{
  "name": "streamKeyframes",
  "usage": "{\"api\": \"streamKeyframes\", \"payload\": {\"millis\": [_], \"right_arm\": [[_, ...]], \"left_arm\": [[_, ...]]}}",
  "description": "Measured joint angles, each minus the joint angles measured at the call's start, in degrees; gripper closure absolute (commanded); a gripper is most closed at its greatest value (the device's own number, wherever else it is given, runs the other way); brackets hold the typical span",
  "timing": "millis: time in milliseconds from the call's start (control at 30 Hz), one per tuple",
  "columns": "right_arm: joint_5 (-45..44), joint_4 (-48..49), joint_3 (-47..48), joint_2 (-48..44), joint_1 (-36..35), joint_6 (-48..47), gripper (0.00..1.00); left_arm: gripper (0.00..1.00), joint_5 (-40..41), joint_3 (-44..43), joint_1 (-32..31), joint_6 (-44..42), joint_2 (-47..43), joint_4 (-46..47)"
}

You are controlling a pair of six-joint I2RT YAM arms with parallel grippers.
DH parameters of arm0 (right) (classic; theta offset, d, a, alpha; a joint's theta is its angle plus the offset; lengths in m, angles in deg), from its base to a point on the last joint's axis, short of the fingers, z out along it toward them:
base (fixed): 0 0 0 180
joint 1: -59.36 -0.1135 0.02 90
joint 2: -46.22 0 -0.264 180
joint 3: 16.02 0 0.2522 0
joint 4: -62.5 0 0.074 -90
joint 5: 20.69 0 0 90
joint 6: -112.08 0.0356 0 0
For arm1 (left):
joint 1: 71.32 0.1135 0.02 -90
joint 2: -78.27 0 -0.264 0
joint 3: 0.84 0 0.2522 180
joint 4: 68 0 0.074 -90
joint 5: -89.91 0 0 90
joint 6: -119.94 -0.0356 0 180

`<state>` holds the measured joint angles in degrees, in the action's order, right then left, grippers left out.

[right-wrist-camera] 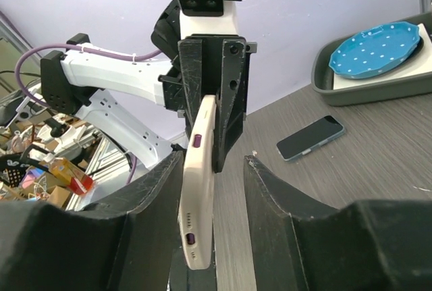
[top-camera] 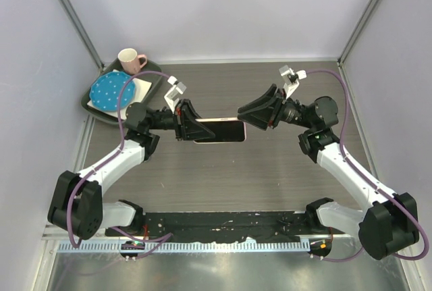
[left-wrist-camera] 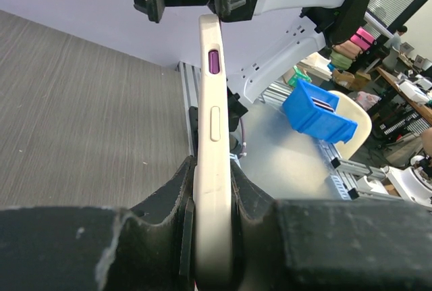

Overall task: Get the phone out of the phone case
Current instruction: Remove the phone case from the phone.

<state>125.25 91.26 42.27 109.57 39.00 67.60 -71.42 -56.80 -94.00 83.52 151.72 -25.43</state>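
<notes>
A cream phone case (top-camera: 217,121) is held edge-up above the table; it also shows in the left wrist view (left-wrist-camera: 214,102) and the right wrist view (right-wrist-camera: 199,190). Purple shows in its button and port cut-outs. My left gripper (top-camera: 192,129) is shut on its left end (left-wrist-camera: 212,237). My right gripper (top-camera: 244,121) is open, its fingers either side of the case's right end (right-wrist-camera: 212,163), the case lying against one finger. A dark phone (right-wrist-camera: 310,138) lies flat on the table near the tray.
A grey tray (top-camera: 101,117) at the back left holds a blue dotted plate (top-camera: 109,92) and a pink mug (top-camera: 130,60). The tray (right-wrist-camera: 351,85) and the plate (right-wrist-camera: 374,51) also show in the right wrist view. Walls enclose the table.
</notes>
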Motion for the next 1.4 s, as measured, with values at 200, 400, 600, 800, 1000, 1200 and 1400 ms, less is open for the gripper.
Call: {"api": "streamKeyframes", "payload": {"millis": [200,400,600,800,1000,1200,1400], "right_arm": [[1.18,3.32,-0.68,0.0,-0.02,2.89,0.54],[1.97,6.99,-1.22,0.0,-0.02,5.62,0.63],[2.14,8.57,-1.49,0.07,0.0,7.15,0.62],[2.12,8.37,-1.49,0.07,-0.02,6.8,0.59],[2.03,6.95,-1.49,0.07,-0.02,5.35,0.58],[1.9,5.97,-1.49,0.7,-0.02,4.44,0.58],[1.68,9.09,-1.49,1.2,-0.02,7.17,0.51]], "left_arm": [[1.0,0.85,0.0,0.33,0.02,0.0,0.0],[1.0,1.07,0.0,0.37,0.02,0.0,0.02],[1.0,0.9,0.0,0.31,0.07,0.0,0.87],[1.0,0.85,0.0,0.33,1.14,0.0,1.33],[1.0,0.87,0.0,0.37,1.99,0.0,2.1],[1.0,0.87,0.0,0.37,2.16,0.0,2.43],[1.0,0.85,0.0,0.37,2.16,0.0,2.62]]}}
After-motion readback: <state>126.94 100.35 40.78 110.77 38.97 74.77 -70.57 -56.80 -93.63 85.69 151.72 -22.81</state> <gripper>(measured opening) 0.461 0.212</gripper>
